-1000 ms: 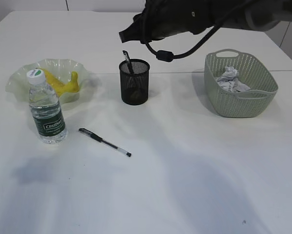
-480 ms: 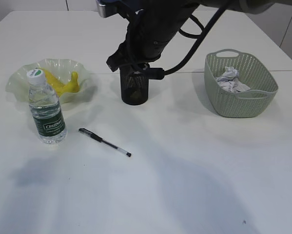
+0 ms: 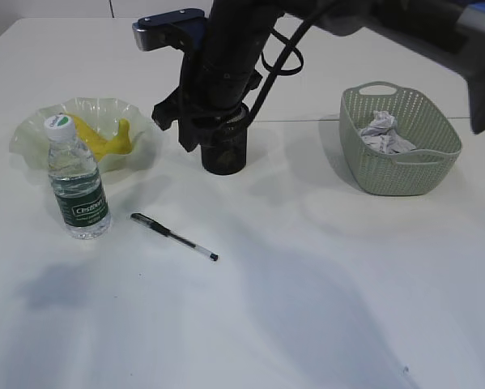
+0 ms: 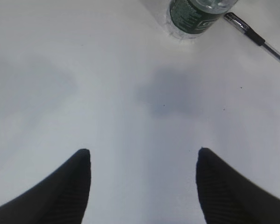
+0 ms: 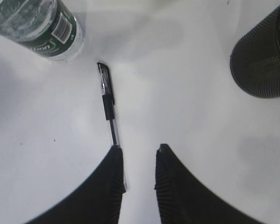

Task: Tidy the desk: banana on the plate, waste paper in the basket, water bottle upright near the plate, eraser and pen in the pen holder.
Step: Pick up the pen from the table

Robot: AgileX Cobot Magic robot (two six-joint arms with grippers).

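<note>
Exterior view: basket (image 3: 436, 154) with waste paper (image 3: 383, 132)

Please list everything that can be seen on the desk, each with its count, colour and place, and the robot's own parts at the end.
Clear plastic water bottle: one, green label, white cap, upright in front of the plate.
Wavy pale green glass plate: one, far left.
Yellow banana: one, on the plate.
Black gel pen: one, lying on the desk, right of the bottle.
Black mesh pen holder: one, centre back, partly hidden by the arm.
Grey-green perforated plastic basket: one, right.
Crumpled white waste paper: one, inside the basket.
White desk: one.
Right gripper: black, narrowly open, empty, above the pen's tip.
Left gripper: black, open wide, empty, over bare desk.
</note>
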